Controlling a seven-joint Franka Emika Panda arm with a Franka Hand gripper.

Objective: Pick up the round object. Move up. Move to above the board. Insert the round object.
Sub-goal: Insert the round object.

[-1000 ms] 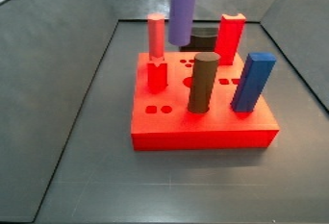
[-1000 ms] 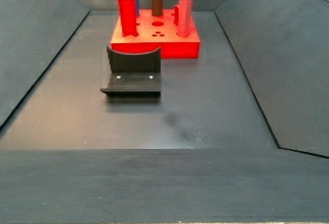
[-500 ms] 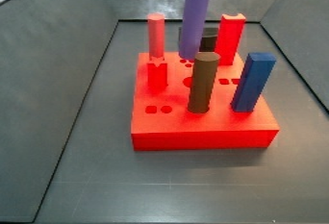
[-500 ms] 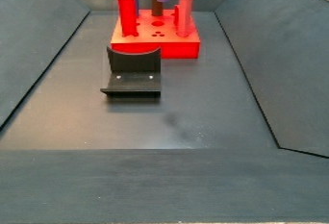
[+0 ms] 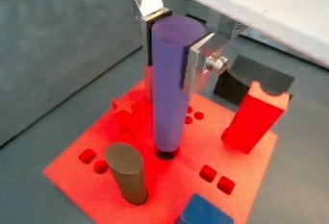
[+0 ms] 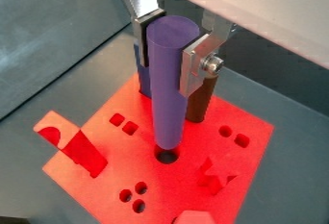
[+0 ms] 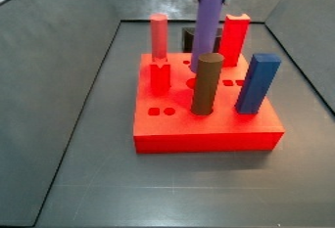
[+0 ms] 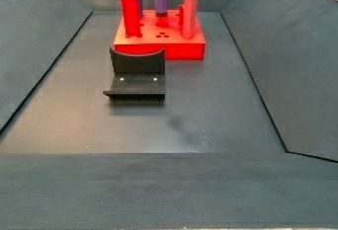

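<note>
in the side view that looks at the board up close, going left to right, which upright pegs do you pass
Pink peg → red star peg → brown peg → red block → blue block. The purple round peg held in the gripper overlaps the brown one's column, so I leave it out.

Counts: one red board. Six upright pieces: one purple round peg, one brown cylinder, one blue block, one red block, one red star peg, one pink post. One fixture. One gripper, over the board, clamped on the purple round peg.
</note>
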